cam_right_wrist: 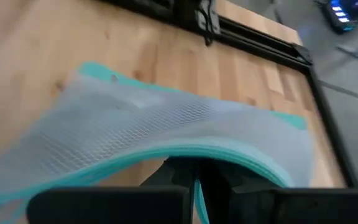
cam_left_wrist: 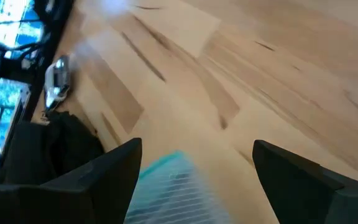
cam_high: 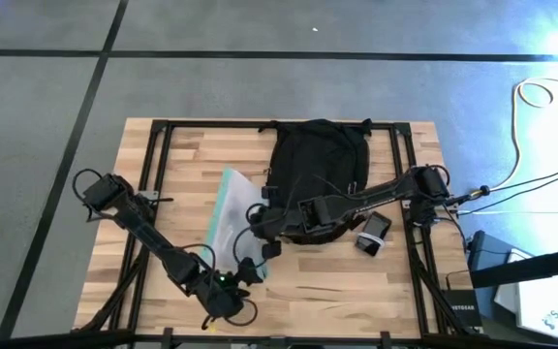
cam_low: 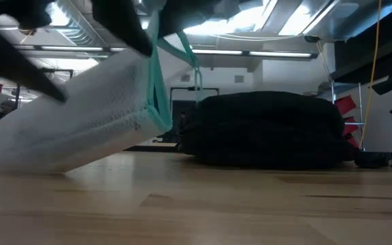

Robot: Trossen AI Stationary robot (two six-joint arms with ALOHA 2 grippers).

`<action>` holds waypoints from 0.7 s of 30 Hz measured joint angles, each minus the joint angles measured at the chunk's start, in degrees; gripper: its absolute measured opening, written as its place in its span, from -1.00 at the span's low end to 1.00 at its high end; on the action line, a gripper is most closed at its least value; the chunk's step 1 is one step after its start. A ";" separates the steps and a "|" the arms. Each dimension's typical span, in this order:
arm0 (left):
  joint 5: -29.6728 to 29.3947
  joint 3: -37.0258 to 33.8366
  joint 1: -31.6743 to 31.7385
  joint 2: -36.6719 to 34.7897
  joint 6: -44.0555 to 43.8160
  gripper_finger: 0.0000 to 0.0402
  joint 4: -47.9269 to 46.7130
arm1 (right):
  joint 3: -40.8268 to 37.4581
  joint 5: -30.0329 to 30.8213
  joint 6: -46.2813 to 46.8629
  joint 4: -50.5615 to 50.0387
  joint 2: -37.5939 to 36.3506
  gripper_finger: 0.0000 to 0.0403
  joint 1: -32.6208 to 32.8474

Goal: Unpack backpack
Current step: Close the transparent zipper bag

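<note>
My right gripper (cam_right_wrist: 194,186), frame centre in high view, pinches teal-edged mesh pouch (cam_high: 232,208) shut. Left gripper (cam_left_wrist: 194,171) wide open, empty, lower centre. Backpack (cam_high: 316,160) upper centre. Best: lift pouch clear w/o dragging, set down away from bag.

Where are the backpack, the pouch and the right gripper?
backpack (cam_high: 316,155): high view, middle of its black top panel.
pouch (cam_right_wrist: 166,127): right wrist view, its clear mesh face.
right gripper (cam_right_wrist: 194,180): right wrist view, fingertips shut on the pouch's teal edge.
</note>
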 joint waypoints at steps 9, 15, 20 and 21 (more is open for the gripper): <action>-10.47 -0.07 -2.66 2.84 6.39 0.46 2.21 | 4.70 -6.72 0.62 -1.65 -0.32 -1.00 -0.67; -20.20 -0.07 -4.76 2.59 4.95 0.46 4.32 | 9.73 -6.09 0.65 -4.86 -0.30 -1.00 -0.70; -25.31 -0.07 -5.98 2.54 5.34 0.46 4.65 | 14.71 -5.87 4.28 -10.65 -0.28 -1.00 -1.60; -26.54 -0.07 -6.14 2.54 5.13 0.46 4.70 | 15.84 -5.80 5.77 -12.32 -0.28 -1.00 -2.03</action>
